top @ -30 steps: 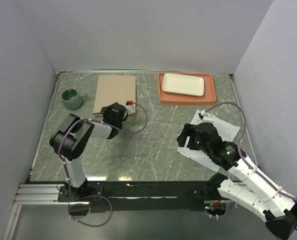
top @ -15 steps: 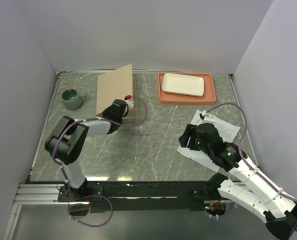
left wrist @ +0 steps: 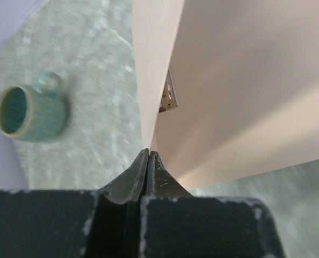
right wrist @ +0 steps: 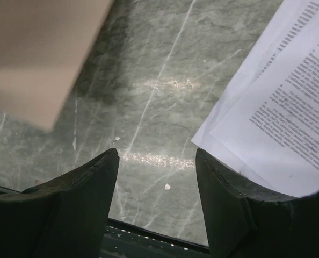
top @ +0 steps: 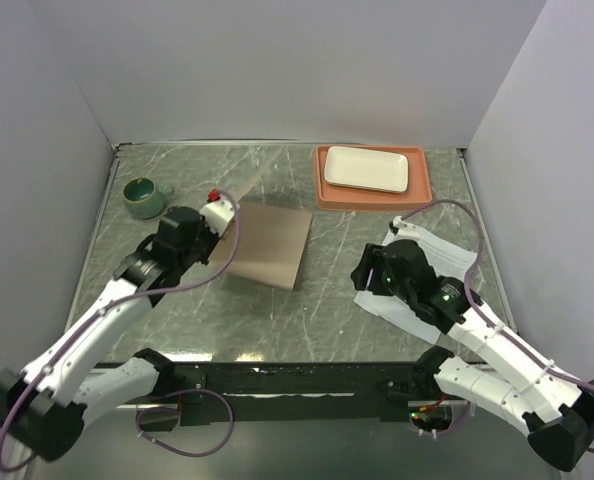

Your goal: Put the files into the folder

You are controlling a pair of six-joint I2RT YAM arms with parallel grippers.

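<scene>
- One thin tan cardboard folder (top: 272,245) is tilted up off mid-table, its edge clenched by the left gripper (left wrist: 149,157).
- At least two overlapping white printed paper sheets (right wrist: 288,102) lie near the right edge, with the right gripper (right wrist: 157,158) spread wide over their corner.
- One green ceramic mug (top: 143,196) stands near the far-left corner.

folder (top: 267,245) tan | files (right wrist: 288,129) white, black text | mug (left wrist: 28,114) teal

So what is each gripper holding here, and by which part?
Left gripper pinches the folder by one edge; right gripper is open, holding nothing.
</scene>
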